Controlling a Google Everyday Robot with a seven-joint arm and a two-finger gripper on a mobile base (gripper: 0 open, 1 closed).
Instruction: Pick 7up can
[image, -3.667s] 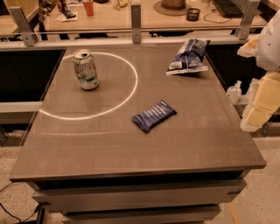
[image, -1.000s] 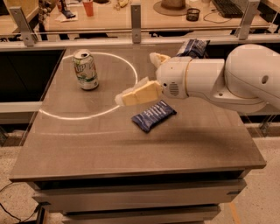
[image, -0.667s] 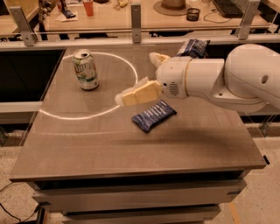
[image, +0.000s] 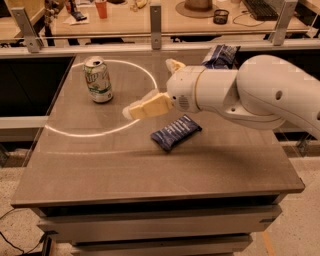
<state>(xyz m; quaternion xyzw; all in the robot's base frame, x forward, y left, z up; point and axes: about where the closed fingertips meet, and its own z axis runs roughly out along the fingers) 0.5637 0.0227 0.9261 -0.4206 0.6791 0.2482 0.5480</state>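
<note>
The 7up can (image: 98, 80) has a green and white label with big green letters near its top, but I cannot read them for sure. The dark blue packet (image: 176, 132) in the middle and the other packet (image: 220, 55) at the back have pale print, too small to read. The gripper (image: 150, 87) hangs just right of the can, fingers spread apart, with no words on it

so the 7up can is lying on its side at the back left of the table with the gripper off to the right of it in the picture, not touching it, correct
Not quite: the camera view shows the 7up can standing upright, not lying on its side. The rest holds: it is at the back left of the table, and the gripper, jaws open, is off to the right of it in the picture, not touching it.
</note>
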